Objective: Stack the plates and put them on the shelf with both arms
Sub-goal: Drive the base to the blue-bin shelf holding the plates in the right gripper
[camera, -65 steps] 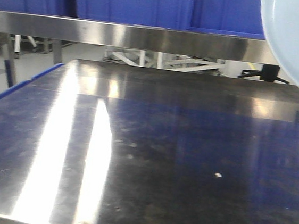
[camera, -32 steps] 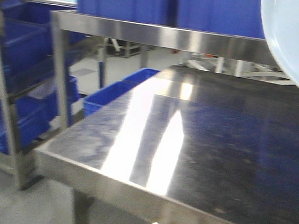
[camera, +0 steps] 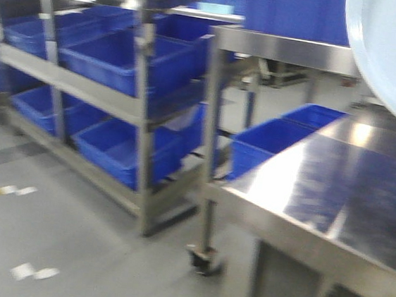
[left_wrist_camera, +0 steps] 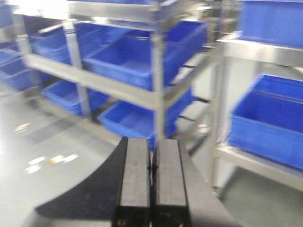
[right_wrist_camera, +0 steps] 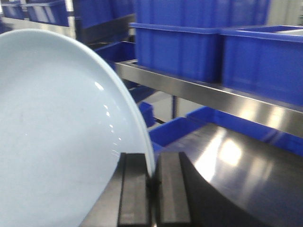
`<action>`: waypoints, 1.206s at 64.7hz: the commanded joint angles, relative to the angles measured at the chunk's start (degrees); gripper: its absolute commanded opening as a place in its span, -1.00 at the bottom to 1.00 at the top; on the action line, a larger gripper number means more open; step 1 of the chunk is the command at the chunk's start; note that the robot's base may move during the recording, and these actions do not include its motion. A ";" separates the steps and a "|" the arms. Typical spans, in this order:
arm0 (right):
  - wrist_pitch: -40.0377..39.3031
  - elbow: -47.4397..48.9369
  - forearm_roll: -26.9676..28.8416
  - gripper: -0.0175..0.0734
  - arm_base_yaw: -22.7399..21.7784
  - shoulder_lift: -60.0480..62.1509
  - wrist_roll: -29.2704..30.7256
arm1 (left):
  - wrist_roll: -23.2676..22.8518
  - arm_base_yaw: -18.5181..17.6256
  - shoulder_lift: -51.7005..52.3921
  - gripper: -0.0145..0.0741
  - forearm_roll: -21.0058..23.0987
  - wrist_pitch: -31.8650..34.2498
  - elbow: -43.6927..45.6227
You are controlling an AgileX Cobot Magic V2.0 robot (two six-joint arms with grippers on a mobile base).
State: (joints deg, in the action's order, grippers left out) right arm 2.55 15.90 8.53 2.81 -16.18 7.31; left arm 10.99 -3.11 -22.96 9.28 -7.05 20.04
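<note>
Right pincer (right_wrist_camera: 152, 185) clamps plate (right_wrist_camera: 61, 132) by its rim, off the worktop (camera: 334, 198) | left pincer (left_wrist_camera: 151, 187) closed, empty | we note view has swung left toward shelf (camera: 84, 88) holding blue crates (camera: 112, 58) | we judge carry-to-shelf under way.

Left fingers (left_wrist_camera: 136, 179) and right fingers (right_wrist_camera: 134, 189) are flat, dark, rectangular blocks.
</note>
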 commanded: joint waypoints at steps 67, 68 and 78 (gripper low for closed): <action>-5.86 1.76 0.50 -0.49 -0.36 -0.37 0.29 | -0.17 0.02 -0.44 -0.49 0.50 4.92 1.84; -5.86 1.76 0.50 -0.49 -0.36 -0.37 0.29 | -0.17 0.02 -0.44 -0.49 0.50 4.92 1.84; -5.86 1.76 0.50 -0.49 -0.36 -0.37 0.29 | -0.17 0.02 -0.44 -0.49 0.50 4.92 1.84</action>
State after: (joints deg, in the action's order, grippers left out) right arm 2.55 15.90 8.63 2.81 -16.18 7.31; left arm 10.99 -3.11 -22.96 9.28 -7.05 20.04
